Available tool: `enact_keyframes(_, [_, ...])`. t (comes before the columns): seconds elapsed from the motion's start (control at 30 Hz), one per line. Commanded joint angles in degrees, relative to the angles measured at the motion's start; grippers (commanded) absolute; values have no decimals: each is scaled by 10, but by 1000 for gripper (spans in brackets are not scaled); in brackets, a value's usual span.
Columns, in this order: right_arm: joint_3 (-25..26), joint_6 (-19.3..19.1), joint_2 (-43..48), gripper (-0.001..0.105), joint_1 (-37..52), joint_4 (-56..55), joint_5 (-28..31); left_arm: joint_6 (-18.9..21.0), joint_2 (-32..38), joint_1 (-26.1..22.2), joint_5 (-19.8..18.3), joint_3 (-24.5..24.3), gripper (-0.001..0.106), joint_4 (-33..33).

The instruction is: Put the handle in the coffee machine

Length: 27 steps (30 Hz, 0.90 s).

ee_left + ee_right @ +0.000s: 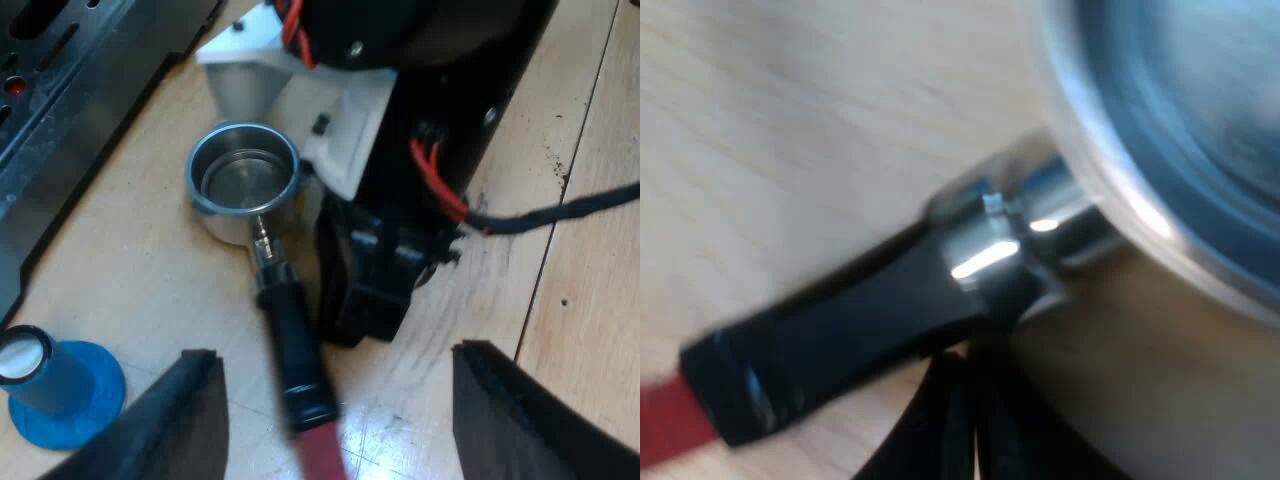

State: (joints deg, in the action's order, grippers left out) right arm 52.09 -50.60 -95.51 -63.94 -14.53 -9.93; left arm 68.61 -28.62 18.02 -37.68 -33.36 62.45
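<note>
Loose on the wooden table (120, 280) beside the espresso machine (70, 90): portafilter (243, 185). Left gripper (335, 420) spread wide over its handle (290, 330); right gripper (962, 400) pinched together against the handle's neck. Risk: shoving it askew, spoiling the grasp.

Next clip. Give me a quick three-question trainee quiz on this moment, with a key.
1. True or false: the metal holder is locked into the espresso machine.
2. Which tool stands on the table near the left end effector? A) blue tamper B) mug C) measuring glass
3. Fill in: the holder's basket is ___.
Key: 1 false, it lies on the table; 2 A; 3 empty.
</note>
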Motion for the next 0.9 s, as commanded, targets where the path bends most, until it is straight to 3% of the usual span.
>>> enact_keyframes(0.03, [-9,-1,-31,0,-4,68,25,6,-2,3,-2,-1,53,-6])
enact_keyframes(0.17, [-9,-1,-31,0,-4,101,43,6,-2,3,-2,-1,53,-6])
enact_keyframes(0.33, [-9,-1,-31,0,-4,69,23,6,-2,3,-2,-1,53,-6])
enact_keyframes(0.57, [-9,-49,13,0,-31,-44,38,6,-2,3,8,-1,53,-6])
enact_keyframes(0.83, [-9,-57,84,0,-38,-154,70,6,-2,3,10,-1,53,-6])
enact_keyframes(0.9, [-9,-82,114,0,-38,-180,85,6,-2,3,10,-1,53,-6])
